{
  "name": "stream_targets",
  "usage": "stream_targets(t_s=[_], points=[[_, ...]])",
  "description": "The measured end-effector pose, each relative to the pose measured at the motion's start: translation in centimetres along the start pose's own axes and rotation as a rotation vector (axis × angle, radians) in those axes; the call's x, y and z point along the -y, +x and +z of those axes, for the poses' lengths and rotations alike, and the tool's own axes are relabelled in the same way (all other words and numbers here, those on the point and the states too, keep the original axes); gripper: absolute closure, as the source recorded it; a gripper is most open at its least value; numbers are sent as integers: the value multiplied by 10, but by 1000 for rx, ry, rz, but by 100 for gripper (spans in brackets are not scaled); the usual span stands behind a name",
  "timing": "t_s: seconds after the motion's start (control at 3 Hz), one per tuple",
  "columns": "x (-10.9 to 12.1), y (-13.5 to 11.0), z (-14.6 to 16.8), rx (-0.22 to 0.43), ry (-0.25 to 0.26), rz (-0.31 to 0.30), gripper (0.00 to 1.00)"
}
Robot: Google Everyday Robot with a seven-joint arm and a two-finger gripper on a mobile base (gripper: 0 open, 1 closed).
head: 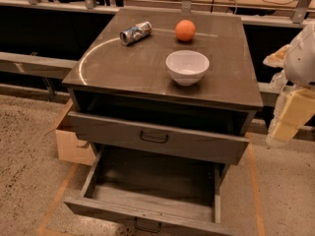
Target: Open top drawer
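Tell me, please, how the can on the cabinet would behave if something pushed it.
The can lies on its side, so it would probably roll across the flat cabinet top, perhaps off an edge. It is a small drink can, so likely light and easy to dent if squeezed. The claw hangs right of that top, away from the can.

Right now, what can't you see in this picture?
Camera view:
- Inside the top drawer: dark, shadowed under the cabinet top.
- Lower part of the front of the lower drawer: cut off by the bottom edge.
- The gripper, right of the cabinet: partly cut by the right edge.
- Label on the can: too small.
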State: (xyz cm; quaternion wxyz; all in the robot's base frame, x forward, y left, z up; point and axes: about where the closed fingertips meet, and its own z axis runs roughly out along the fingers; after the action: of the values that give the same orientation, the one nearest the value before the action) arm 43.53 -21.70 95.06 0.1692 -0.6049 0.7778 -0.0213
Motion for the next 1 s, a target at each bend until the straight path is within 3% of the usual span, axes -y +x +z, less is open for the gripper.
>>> stream_targets(t_s=[0.67,1.0], points=[[-35,-4,100,209,-66,-128,0],[-51,-12,132,283,-101,-196,0]])
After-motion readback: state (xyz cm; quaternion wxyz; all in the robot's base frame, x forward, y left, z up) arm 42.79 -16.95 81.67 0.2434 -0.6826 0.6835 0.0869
